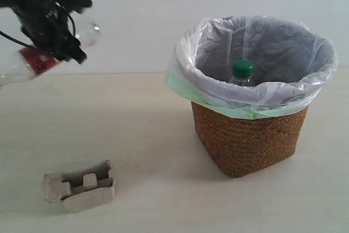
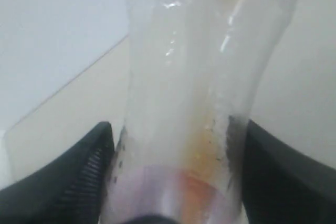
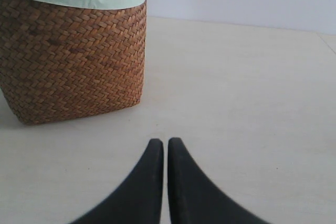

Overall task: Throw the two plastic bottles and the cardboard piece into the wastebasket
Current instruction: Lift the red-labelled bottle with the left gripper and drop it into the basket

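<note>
My left gripper [image 1: 65, 45] is raised at the far left, shut on the red-label bottle [image 1: 32, 61], which lies slanted in the air; its cap is out of view. Close up, the bottle [image 2: 205, 77] fills the left wrist view between both black fingers [image 2: 79, 177]. The green-cap bottle [image 1: 242, 72] stands inside the wicker wastebasket [image 1: 245, 140] with its white bag liner. The cardboard piece [image 1: 80, 186] lies on the table at the front left. My right gripper [image 3: 166, 142] is shut and empty, low over the table beside the wastebasket [image 3: 73, 61].
The pale wooden table [image 1: 147, 135] runs back to a plain white wall. The bag's rim [image 1: 251, 102] flares out wider than the basket.
</note>
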### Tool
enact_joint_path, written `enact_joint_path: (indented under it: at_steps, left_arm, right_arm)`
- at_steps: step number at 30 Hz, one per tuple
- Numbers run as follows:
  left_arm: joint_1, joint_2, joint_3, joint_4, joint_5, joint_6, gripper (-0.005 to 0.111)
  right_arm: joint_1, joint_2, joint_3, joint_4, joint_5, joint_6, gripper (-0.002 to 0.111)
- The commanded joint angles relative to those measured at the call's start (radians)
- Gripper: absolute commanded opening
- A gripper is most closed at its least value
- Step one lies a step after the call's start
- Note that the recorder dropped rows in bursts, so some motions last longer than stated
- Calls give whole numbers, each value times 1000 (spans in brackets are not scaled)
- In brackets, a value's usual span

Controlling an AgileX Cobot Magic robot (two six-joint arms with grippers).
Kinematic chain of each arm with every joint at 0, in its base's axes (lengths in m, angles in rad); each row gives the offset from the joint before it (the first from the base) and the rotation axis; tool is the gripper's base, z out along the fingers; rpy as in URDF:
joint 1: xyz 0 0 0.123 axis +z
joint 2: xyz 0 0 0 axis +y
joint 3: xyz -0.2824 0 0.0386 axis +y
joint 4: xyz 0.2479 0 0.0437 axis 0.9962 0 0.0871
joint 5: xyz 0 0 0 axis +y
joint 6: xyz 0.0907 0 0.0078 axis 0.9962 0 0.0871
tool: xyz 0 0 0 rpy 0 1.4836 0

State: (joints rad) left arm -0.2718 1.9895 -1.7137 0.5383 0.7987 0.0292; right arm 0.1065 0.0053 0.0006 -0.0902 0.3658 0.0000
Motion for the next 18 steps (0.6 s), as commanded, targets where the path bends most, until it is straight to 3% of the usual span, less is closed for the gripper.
enact_joint_path:
  at_steps: [1, 6, 10, 15, 18]
  left_arm:
    - [53, -139, 1, 143, 202, -218, 4]
    - [81, -251, 1, 262, 357, -222, 4]
    - [81, -306, 1, 299, 406, -225, 4]
    - [81, -285, 1, 158, 391, -226, 4]
    - [81, -251, 4, -26, 343, -150, 4]
  right_arm:
    - [-5, -5, -1, -2, -5, 0, 0]
    - [-5, -5, -1, -2, -5, 0, 0]
    - [-5, -5, -1, -2, -5, 0, 0]
    - [-5, -5, -1, -2, -5, 0, 0]
    - [-5, -5, -1, -2, -5, 0, 0]
